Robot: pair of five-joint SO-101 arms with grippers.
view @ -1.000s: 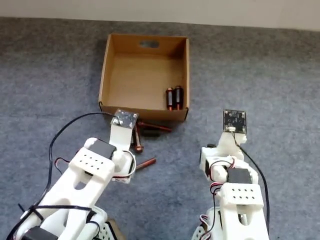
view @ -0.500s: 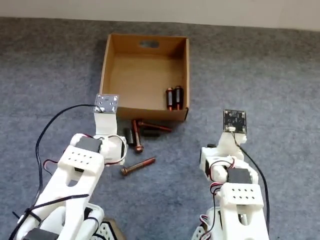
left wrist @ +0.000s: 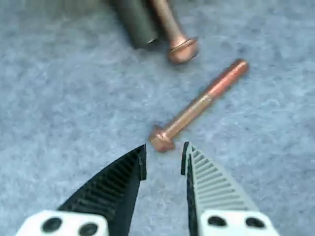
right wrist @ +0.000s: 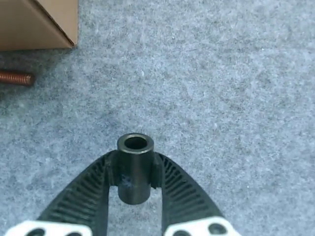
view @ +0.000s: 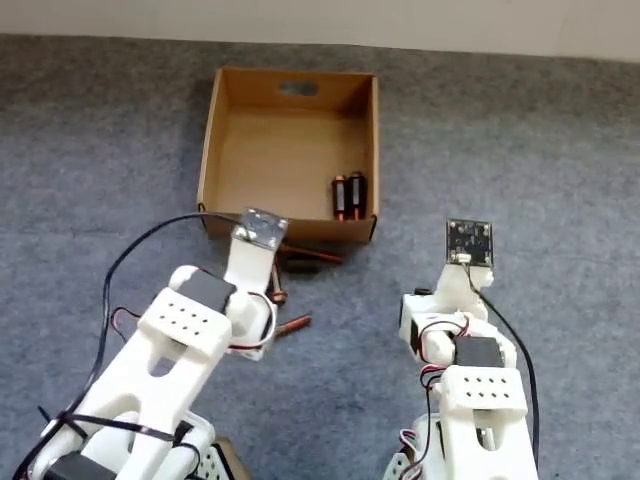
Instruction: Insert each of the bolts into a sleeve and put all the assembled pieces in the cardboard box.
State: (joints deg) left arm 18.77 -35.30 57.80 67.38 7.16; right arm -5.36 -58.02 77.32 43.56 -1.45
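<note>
The bolt (left wrist: 197, 105) is coppery metal with a dull sheen. The sleeve (right wrist: 134, 167) looks like dark, smooth, matt metal, though it may be plastic. The box (view: 270, 160) is plain matt cardboard. The tabletop (right wrist: 221, 73) is covered in rough, fuzzy cloth.

- I see grey carpet (view: 560, 150) spread under everything, reaching both side edges of the high view.
- A pale strip (view: 400, 20) runs along the top edge.

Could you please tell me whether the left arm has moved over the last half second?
Yes, it swung right, from the cardboard box's front-left corner toward its front wall's middle.
</note>
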